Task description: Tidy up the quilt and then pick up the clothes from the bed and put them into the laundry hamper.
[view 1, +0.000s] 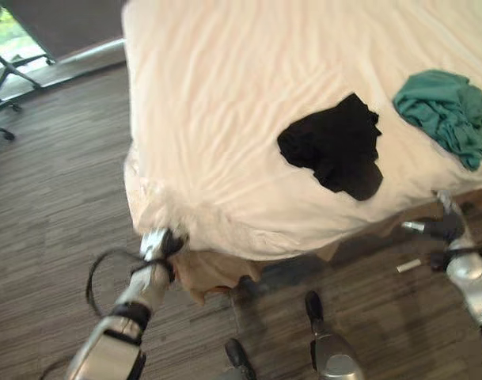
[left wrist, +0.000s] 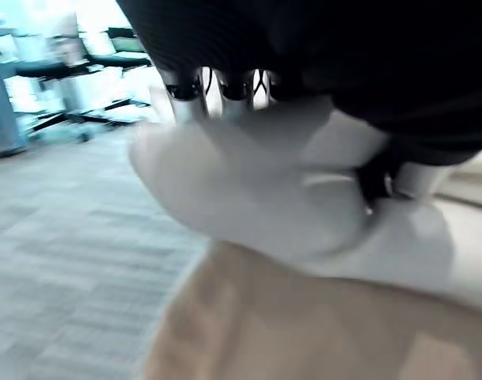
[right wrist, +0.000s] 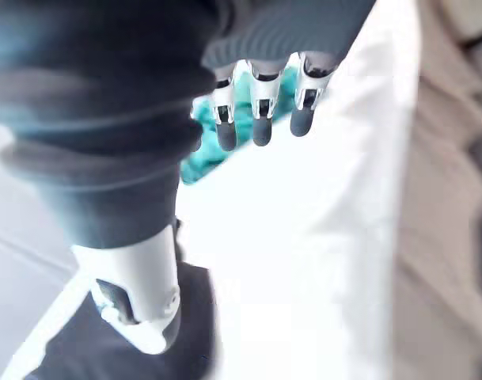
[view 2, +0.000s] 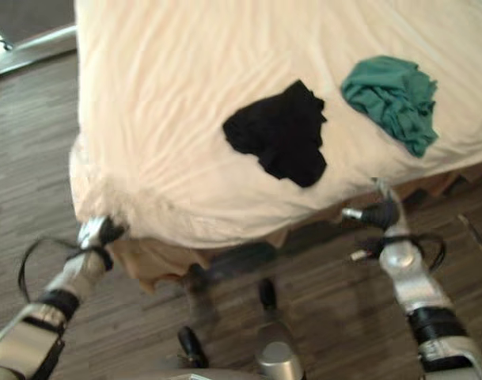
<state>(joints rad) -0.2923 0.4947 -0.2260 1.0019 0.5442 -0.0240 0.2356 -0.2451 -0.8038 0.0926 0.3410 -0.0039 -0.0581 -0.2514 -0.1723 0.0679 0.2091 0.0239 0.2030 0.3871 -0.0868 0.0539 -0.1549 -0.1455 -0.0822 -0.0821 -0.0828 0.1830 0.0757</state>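
The floor (view 1: 51, 182) is dark grey-brown wood-look planking, running around the bed's near corner and along its foot. At the far left, a chair base (view 1: 5, 75) with dark splayed legs stands on the floor, beside a bright patch of light. Behind it a pale skirting strip (view 1: 82, 55) runs along the bottom of a dark grey wall panel (view 1: 62, 20). In the left wrist view, blurred shelves or furniture (left wrist: 82, 71) stand against a bright background across the floor.

Black garment (view 1: 335, 146) beside teal garment (view 1: 446, 111) on cream quilt (view 1: 225, 103).
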